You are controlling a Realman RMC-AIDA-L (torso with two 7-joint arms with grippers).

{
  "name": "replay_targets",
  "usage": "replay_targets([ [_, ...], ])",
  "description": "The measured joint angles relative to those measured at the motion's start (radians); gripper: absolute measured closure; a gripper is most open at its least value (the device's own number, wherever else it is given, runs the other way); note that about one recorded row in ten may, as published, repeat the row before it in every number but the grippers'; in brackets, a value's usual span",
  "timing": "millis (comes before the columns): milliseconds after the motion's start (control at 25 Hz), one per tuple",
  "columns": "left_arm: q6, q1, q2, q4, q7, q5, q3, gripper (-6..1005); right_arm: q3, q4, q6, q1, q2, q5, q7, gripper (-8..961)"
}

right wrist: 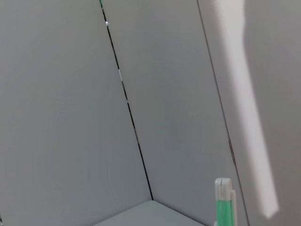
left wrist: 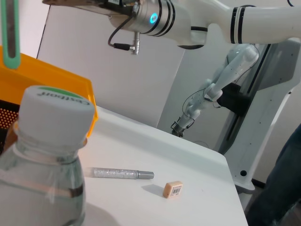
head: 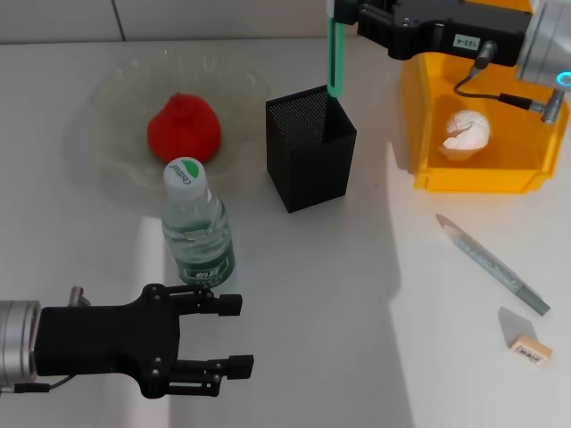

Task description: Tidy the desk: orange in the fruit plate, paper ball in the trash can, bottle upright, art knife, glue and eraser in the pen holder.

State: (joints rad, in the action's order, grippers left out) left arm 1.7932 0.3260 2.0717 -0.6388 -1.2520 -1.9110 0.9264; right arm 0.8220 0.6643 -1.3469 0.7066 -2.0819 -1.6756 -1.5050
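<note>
The orange (head: 183, 127) lies in the pale-green fruit plate (head: 111, 98). The bottle (head: 196, 223) (left wrist: 47, 155) stands upright just in front of the plate. My left gripper (head: 234, 334) is open near the table's front edge, just in front of the bottle, holding nothing. The paper ball (head: 467, 132) rests inside the orange-yellow trash can (head: 428, 174) (left wrist: 47, 80). My right gripper (head: 339, 12) is shut on a slim green stick (head: 335, 53) (left wrist: 10, 33) (right wrist: 223, 202), held upright with its lower end at the back rim of the black mesh pen holder (head: 310, 152). I cannot tell whether it is the art knife or the glue.
A silvery pen-shaped item (head: 486, 263) (left wrist: 120, 173) lies on the table in front of the trash can. The beige eraser (head: 531, 348) (left wrist: 172, 189) lies near the front right corner. The right arm (head: 446, 31) reaches over the trash can.
</note>
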Motion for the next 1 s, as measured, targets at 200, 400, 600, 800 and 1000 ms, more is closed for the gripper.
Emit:
replay_targets([
  [200, 0.0, 0.0, 0.0, 0.004, 0.0, 0.008, 0.001, 231, -0.004, -0.145, 0.061, 0.055, -0.004, 0.013, 0.121, 876],
  [400, -0.002, -0.002, -0.001, 0.005, 0.0, 0.009, 0.001, 230, 0.0, -0.178, 0.096, 0.058, -0.004, 0.05, 0.132, 845],
  [600, -0.002, -0.002, -0.001, 0.006, 0.001, 0.009, 0.002, 230, 0.001, -0.177, 0.091, 0.049, -0.004, 0.055, 0.135, 752],
  [800, -0.002, 0.0, -0.001, 0.008, 0.002, 0.009, 0.002, 231, 0.001, -0.143, 0.053, 0.033, 0.002, 0.054, 0.111, 660],
  [1000, -0.002, 0.002, -0.001, 0.014, 0.006, 0.01, 0.002, 230, 0.027, 0.094, -0.039, -0.039, 0.005, -0.032, -0.11, 427],
])
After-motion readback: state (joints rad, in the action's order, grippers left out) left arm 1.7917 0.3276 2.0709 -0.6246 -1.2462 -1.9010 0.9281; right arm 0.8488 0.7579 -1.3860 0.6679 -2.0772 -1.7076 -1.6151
